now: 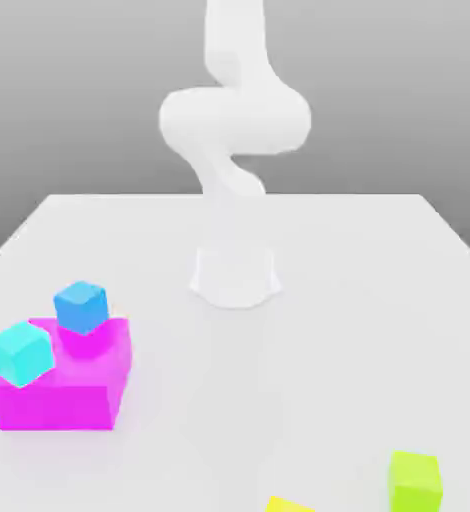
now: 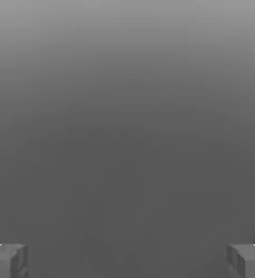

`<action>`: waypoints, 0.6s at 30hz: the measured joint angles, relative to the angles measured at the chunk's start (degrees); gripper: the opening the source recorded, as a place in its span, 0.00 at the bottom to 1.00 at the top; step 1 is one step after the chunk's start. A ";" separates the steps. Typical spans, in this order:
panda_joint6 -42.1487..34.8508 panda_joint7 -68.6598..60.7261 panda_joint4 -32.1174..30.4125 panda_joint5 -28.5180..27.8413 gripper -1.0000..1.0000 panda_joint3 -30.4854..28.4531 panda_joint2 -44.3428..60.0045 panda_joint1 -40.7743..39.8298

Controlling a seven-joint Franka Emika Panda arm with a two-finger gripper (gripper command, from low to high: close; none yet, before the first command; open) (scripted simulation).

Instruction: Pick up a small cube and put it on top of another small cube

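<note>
In the exterior view, my arm (image 1: 234, 120) rises at 12 o'clock from its base (image 1: 235, 275) near the middle of the white table (image 1: 379, 300). At 8 o'clock sits a magenta block (image 1: 59, 395) with a blue cube (image 1: 80, 306) and a cyan cube (image 1: 21, 352) resting on its top face, 2 small cubes raised on a platform and near each other but apart. The small cube (image 1: 415, 482), lime-green, stands alone on the table at 5 o'clock, well apart from that cluster, with free room around it for a grasp from above. A yellow object (image 1: 289, 505) peeks in at 6 o'clock, cut by the frame's edge.

In the hand view, my gripper (image 2: 127, 260) shows 2 fingertips (image 2: 7, 260) at 7 and 5 o'clock, spread wide with nothing between them, only plain grey beyond. I judge the pick not yet begun: I must travel to the lime-green cube first.
</note>
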 joint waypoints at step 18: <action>9.58 28.81 -0.31 -14.99 0.50 15.74 37.80 -3.82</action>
